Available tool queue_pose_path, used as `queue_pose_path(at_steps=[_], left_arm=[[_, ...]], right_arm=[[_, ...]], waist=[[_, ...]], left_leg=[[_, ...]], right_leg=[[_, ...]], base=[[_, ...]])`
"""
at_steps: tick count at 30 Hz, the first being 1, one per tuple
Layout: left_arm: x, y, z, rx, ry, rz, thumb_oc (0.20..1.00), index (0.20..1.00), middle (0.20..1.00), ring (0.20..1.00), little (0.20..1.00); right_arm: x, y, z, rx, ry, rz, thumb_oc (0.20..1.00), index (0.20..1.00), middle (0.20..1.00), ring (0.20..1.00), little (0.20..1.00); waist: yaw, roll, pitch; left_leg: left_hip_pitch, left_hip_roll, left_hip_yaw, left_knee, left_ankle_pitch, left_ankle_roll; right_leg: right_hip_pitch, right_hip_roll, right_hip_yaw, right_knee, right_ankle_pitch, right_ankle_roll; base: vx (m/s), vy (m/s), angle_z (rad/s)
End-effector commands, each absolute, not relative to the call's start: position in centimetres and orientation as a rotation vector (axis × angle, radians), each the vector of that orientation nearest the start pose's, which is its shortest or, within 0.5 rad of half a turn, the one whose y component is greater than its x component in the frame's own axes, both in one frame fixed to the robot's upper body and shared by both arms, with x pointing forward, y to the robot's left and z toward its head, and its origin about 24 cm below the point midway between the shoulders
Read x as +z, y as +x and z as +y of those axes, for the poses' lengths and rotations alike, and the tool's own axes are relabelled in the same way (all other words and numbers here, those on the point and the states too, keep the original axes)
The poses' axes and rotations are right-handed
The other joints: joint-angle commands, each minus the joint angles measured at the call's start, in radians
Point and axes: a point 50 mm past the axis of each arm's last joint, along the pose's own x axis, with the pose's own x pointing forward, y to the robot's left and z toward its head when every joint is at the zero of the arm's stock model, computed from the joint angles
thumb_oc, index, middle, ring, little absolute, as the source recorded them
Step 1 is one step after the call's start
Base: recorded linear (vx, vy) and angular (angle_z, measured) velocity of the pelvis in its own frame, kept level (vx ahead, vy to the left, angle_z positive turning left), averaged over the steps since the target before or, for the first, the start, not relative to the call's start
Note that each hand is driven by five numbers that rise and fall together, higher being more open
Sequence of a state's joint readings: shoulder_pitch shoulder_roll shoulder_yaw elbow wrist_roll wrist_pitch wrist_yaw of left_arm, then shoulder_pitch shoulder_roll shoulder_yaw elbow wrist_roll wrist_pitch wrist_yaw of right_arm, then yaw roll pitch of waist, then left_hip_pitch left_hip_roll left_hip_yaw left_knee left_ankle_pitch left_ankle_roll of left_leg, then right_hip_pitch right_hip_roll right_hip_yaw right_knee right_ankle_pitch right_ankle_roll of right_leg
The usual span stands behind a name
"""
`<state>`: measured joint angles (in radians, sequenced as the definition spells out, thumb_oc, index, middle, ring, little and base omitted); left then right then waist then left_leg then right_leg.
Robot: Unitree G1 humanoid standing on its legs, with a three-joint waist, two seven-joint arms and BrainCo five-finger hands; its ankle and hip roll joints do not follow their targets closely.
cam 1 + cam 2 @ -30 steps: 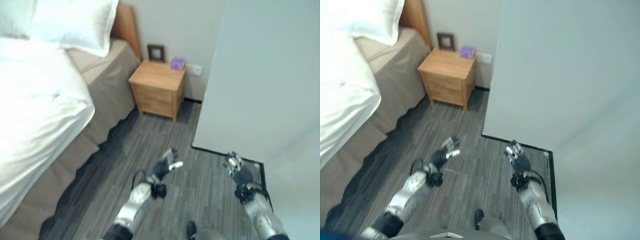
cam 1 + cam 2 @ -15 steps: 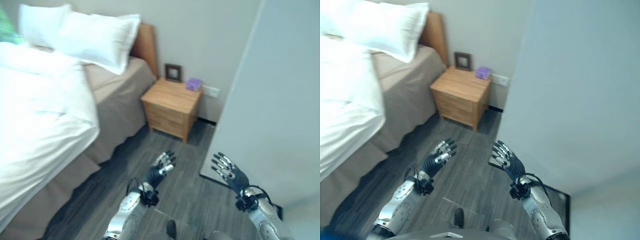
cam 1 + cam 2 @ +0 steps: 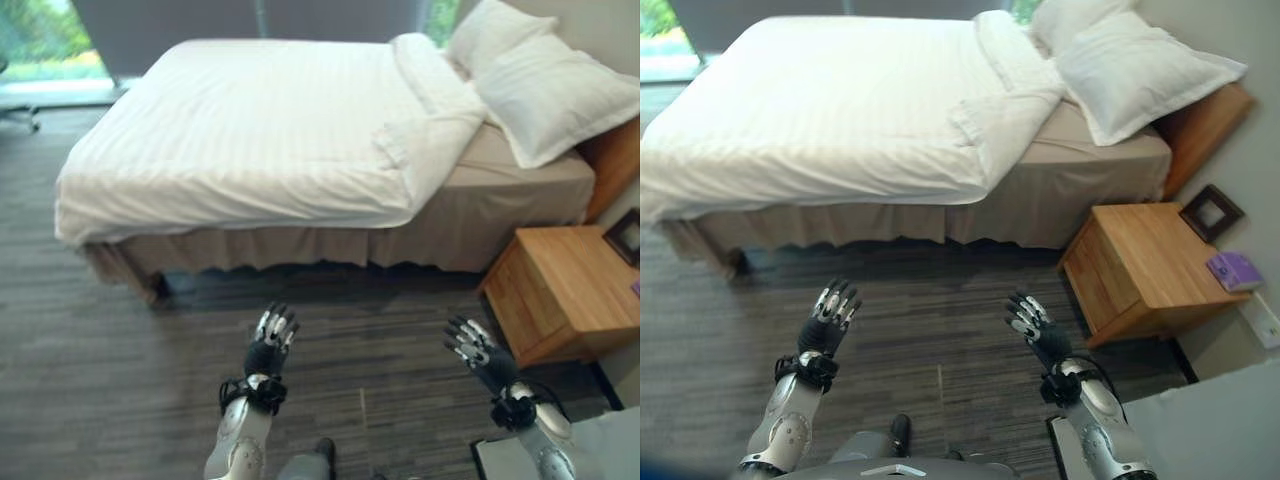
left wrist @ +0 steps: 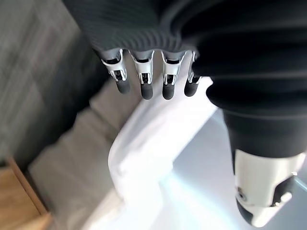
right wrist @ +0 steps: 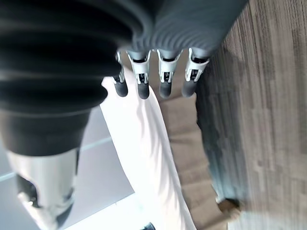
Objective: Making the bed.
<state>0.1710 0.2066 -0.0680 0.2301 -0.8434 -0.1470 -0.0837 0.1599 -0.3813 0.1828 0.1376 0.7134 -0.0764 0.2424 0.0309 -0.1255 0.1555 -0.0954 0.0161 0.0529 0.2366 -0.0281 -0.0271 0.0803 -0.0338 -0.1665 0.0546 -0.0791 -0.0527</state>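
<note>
1. The left hand (image 3: 271,338) and right hand (image 3: 480,350) hang over the grey plank floor (image 3: 120,340), fingers spread straight, holding and touching nothing.
2. The bed (image 3: 250,130) stands ahead of both hands, well apart from them, its white striped duvet (image 3: 230,120) folded back near two plump white pillows (image 3: 545,85).
3. A tan bed skirt (image 3: 300,245) hangs below; a wooden nightstand (image 3: 570,290) sits beside the bed.
</note>
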Motion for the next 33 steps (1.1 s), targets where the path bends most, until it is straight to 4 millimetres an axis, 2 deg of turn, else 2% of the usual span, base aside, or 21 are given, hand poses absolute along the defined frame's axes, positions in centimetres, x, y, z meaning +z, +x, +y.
queue_pose_path(at_steps=[1,4,7,9,10,16,18,19,20,21,23,25,27,28,29,30,32,33], left_arm=[[-0.9,21.8,19.1,0.060,-0.600,0.099,1.000,1.000,1.000,1.000,1.000],[-1.0,21.6,19.1,0.059,-0.582,0.102,1.000,1.000,1.000,1.000,1.000],[-0.6,21.4,19.7,0.066,-0.576,0.087,1.000,1.000,1.000,1.000,1.000],[-0.8,21.1,20.4,0.102,-0.548,0.096,1.000,1.000,1.000,1.000,1.000],[-0.9,20.8,21.2,0.174,-0.574,0.082,1.000,1.000,1.000,1.000,1.000],[-0.7,20.8,21.5,0.177,-0.564,0.067,1.000,1.000,1.000,1.000,1.000],[-0.5,21.1,21.4,0.179,-0.556,0.058,1.000,1.000,1.000,1.000,1.000],[-0.1,21.3,21.7,0.192,-0.546,0.039,1.000,1.000,1.000,1.000,1.000],[-0.1,21.4,21.7,0.192,-0.546,0.039,1.000,1.000,1.000,1.000,1.000],[0.1,21.5,21.9,0.198,-0.526,0.038,1.000,1.000,1.000,1.000,1.000],[0.2,21.6,21.9,0.195,-0.514,0.032,1.000,1.000,1.000,1.000,1.000],[0.6,21.8,22.3,0.186,-0.479,0.020,1.000,1.000,1.000,1.000,1.000],[1.1,22.1,22.4,0.164,-0.467,0.000,1.000,1.000,1.000,1.000,1.000],[1.3,22.5,22.3,0.154,-0.469,-0.009,1.000,1.000,1.000,1.000,1.000],[1.8,23.4,21.8,0.122,-0.459,-0.023,1.000,1.000,1.000,1.000,1.000],[1.8,23.4,21.7,0.122,-0.460,-0.023,1.000,1.000,1.000,1.000,1.000],[2.4,24.5,20.5,0.069,-0.448,-0.043,1.000,1.000,1.000,1.000,1.000],[2.4,24.5,20.5,0.069,-0.448,-0.043,1.000,1.000,1.000,1.000,1.000]], right_arm=[[-1.3,19.2,-19.1,0.218,0.398,0.227,1.000,1.000,1.000,1.000,1.000],[-2.2,18.7,-18.8,0.210,0.382,0.267,1.000,1.000,1.000,1.000,1.000],[-2.4,18.8,-18.2,0.176,0.459,0.264,1.000,1.000,1.000,1.000,1.000],[-2.6,19.1,-17.6,0.199,0.437,0.273,1.000,1.000,1.000,1.000,1.000],[-2.0,19.7,-17.0,0.224,0.419,0.257,1.000,1.000,1.000,1.000,1.000],[-1.8,20.1,-17.3,0.229,0.364,0.251,1.000,1.000,1.000,1.000,1.000],[-1.5,20.7,-17.3,0.224,0.353,0.231,1.000,1.000,1.000,1.000,1.000],[-1.1,21.4,-16.6,0.245,0.347,0.207,1.000,1.000,1.000,1.000,1.000],[-1.1,21.4,-16.6,0.245,0.347,0.207,1.000,1.000,1.000,1.000,1.000],[-0.6,21.9,-15.9,0.260,0.349,0.186,1.000,1.000,1.000,1.000,1.000],[-0.5,22.0,-15.8,0.266,0.354,0.179,1.000,1.000,1.000,1.000,1.000],[-0.3,22.1,-15.7,0.270,0.383,0.166,1.000,1.000,1.000,1.000,1.000],[-0.3,21.8,-15.8,0.281,0.389,0.170,1.000,1.000,1.000,1.000,1.000],[-0.4,21.7,-15.8,0.285,0.385,0.178,1.000,1.000,1.000,1.000,1.000],[-0.8,21.4,-15.9,0.281,0.382,0.200,1.000,1.000,1.000,1.000,1.000],[-0.8,21.4,-15.9,0.281,0.381,0.200,1.000,1.000,1.000,1.000,1.000],[-0.7,21.3,-15.6,0.295,0.392,0.198,1.000,1.000,1.000,1.000,1.000],[-0.7,21.3,-15.6,0.295,0.392,0.198,1.000,1.000,1.000,1.000,1.000]], waist=[[-0.038,0.044,-0.016],[-0.047,0.050,-0.030],[-0.045,0.056,-0.031],[-0.035,0.058,-0.029],[-0.026,0.058,-0.023],[-0.017,0.061,-0.019],[-0.016,0.075,-0.010],[-0.018,0.089,0.018],[-0.016,0.088,0.017],[-0.028,0.105,0.038],[-0.034,0.109,0.048],[-0.056,0.113,0.051],[-0.087,0.110,0.046],[-0.102,0.108,0.045],[-0.135,0.106,0.034],[-0.137,0.111,0.039],[-0.160,0.109,0.006],[-0.162,0.111,0.008]], left_leg=[[0.092,0.048,-0.041,-0.178,0.046,-0.030],[0.110,0.045,-0.063,-0.223,0.052,-0.031],[0.120,0.035,-0.054,-0.234,0.047,-0.029],[0.125,0.028,-0.050,-0.233,0.040,-0.023],[0.130,0.018,-0.036,-0.237,0.031,-0.017],[0.118,-0.004,-0.027,-0.215,0.009,-0.004],[0.114,-0.015,-0.027,-0.207,-0.006,0.014],[0.124,-0.019,-0.015,-0.204,-0.020,0.041],[0.122,-0.021,-0.012,-0.203,-0.020,0.042],[0.149,-0.019,-0.005,-0.211,-0.030,0.058],[0.164,-0.017,-0.013,-0.214,-0.036,0.059],[0.205,-0.014,-0.024,-0.226,-0.060,0.049],[0.261,-0.008,-0.040,-0.242,-0.097,0.030],[0.297,-0.004,-0.051,-0.252,-0.110,0.021],[0.362,0.015,-0.072,-0.275,-0.124,-0.002],[0.370,0.022,-0.073,-0.278,-0.126,-0.003],[0.427,0.040,-0.094,-0.258,-0.125,-0.035],[0.429,0.042,-0.095,-0.257,-0.126,-0.035]], right_leg=[[0.013,-0.033,0.061,-0.120,0.087,0.147],[0.013,-0.032,0.047,-0.132,0.088,0.152],[0.014,-0.040,0.050,-0.138,0.098,0.158],[0.012,-0.047,0.062,-0.135,0.100,0.161],[0.006,-0.058,0.068,-0.131,0.108,0.169],[0.002,-0.087,0.060,-0.108,0.096,0.184],[-0.047,-0.106,0.073,-0.001,0.077,0.195],[-0.167,-0.118,0.100,0.212,0.133,0.225],[-0.173,-0.119,0.104,0.218,0.131,0.226],[-0.246,-0.117,0.130,0.380,0.192,0.234],[-0.281,-0.110,0.141,0.403,0.192,0.230],[-0.319,-0.113,0.125,0.311,0.180,0.221],[-0.327,-0.116,0.114,0.153,0.188,0.226],[-0.341,-0.108,0.115,0.043,0.217,0.232],[-0.377,-0.092,0.114,-0.108,0.257,0.251],[-0.366,-0.087,0.109,-0.114,0.258,0.250],[-0.367,-0.085,0.068,-0.122,0.274,0.254],[-0.364,-0.084,0.065,-0.122,0.273,0.254]], base=[[0.02,0.050,0.57],[0.02,0.075,0.50],[0.01,0.141,0.08],[0.00,0.178,-0.17],[0.00,0.126,-0.29],[0.03,0.131,-0.09],[0.02,0.193,0.04],[-0.01,0.201,-0.06],[0.07,0.254,-0.36],[0.15,0.145,-0.47],[0.17,0.089,-0.29],[0.32,-0.005,0.05],[0.47,-0.068,0.09],[0.68,-0.148,0.20],[0.54,-0.120,0.33],[0.71,-0.214,0.50],[0.57,-0.213,0.98],[0.41,-0.169,1.13]])
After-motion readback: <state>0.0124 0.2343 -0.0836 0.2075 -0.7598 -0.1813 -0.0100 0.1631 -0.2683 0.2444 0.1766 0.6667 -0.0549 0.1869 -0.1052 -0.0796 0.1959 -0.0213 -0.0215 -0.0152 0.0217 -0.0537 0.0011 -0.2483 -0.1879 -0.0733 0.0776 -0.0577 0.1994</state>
